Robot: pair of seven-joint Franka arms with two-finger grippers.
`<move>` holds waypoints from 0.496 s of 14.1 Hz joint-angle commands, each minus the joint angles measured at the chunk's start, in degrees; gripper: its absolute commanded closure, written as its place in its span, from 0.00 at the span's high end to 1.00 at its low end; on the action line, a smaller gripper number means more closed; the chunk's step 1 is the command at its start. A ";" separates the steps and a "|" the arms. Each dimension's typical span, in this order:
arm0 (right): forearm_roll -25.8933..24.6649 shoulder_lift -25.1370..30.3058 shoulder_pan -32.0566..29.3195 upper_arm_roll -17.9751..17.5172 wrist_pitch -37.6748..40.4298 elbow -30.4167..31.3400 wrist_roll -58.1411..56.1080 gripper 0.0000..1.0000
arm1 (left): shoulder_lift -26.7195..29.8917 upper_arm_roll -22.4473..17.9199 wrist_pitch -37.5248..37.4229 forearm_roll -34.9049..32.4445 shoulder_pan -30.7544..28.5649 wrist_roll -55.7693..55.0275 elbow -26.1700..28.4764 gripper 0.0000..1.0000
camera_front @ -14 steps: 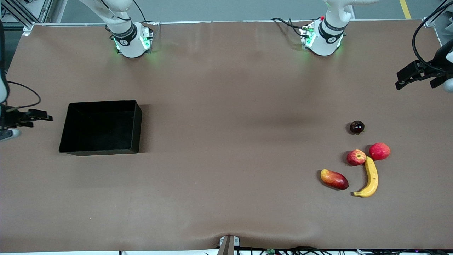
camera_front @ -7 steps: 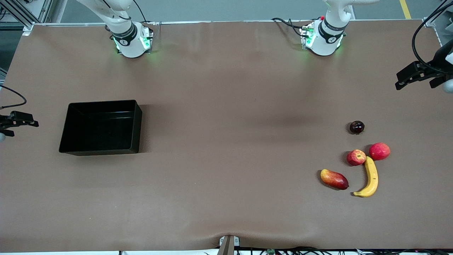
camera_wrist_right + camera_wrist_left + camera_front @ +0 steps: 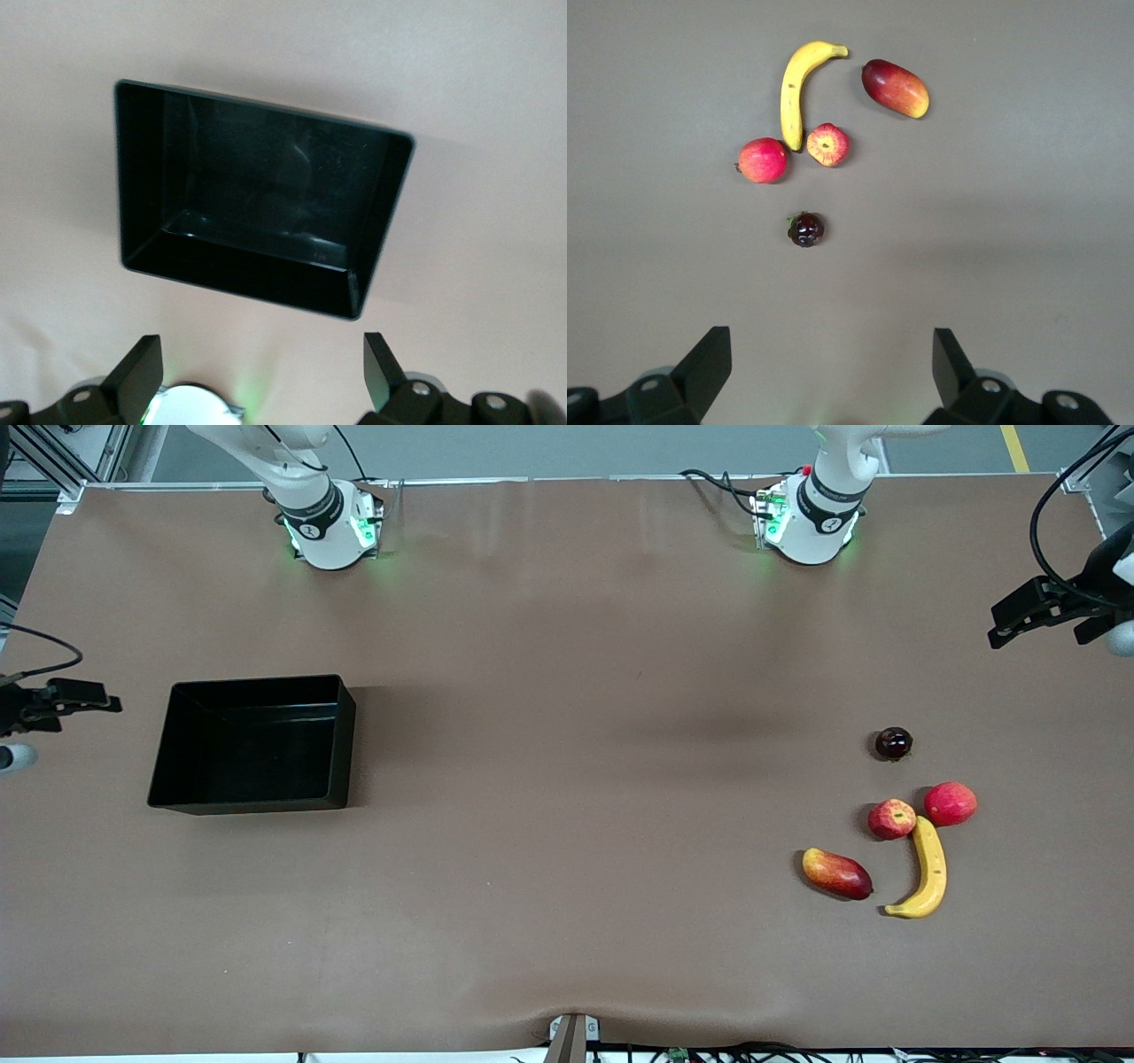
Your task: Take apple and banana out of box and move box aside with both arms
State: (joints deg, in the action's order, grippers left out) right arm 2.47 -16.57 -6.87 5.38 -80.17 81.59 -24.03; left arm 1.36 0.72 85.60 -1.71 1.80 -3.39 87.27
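Observation:
The black box (image 3: 345,726) stands open and empty toward the right arm's end of the table. It also shows in the right wrist view (image 3: 142,177). The banana (image 3: 928,868) and the stickered apple (image 3: 891,818) lie toward the left arm's end, touching each other. Both also show in the left wrist view, the banana (image 3: 796,93) and the apple (image 3: 827,144). My left gripper (image 3: 997,627) is open and empty, high over the table's edge at its own end (image 3: 831,372). My right gripper (image 3: 97,700) is open and empty over the table edge beside the box (image 3: 261,372).
A plain red round fruit (image 3: 950,803) sits against the banana's tip. A red-yellow mango (image 3: 836,873) lies beside the banana. A small dark fruit (image 3: 893,743) lies farther from the front camera than the apple. Both arm bases stand along the table's top edge.
My right gripper swung out toward the table's end, then came back toward the box and a little farther from the front camera. The left gripper barely moved. The fruits and box stayed put.

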 commanded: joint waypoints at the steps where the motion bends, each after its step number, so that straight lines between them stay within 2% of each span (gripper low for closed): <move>1: 1.39 4.95 2.56 -0.19 3.96 0.68 6.97 1.00 | 1.01 1.30 -0.60 1.00 0.31 -0.47 0.71 1.00; 7: 4.82 12.96 4.67 -0.28 6.43 2.35 10.30 1.00 | 0.92 2.45 -1.31 1.00 -0.21 -1.79 -0.35 1.00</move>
State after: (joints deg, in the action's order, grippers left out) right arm 6.01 -6.51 -2.65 5.00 -73.54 81.72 -16.65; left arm 1.38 3.35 85.20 -1.69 2.01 -4.82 87.19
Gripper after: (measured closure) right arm 0.000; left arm 0.000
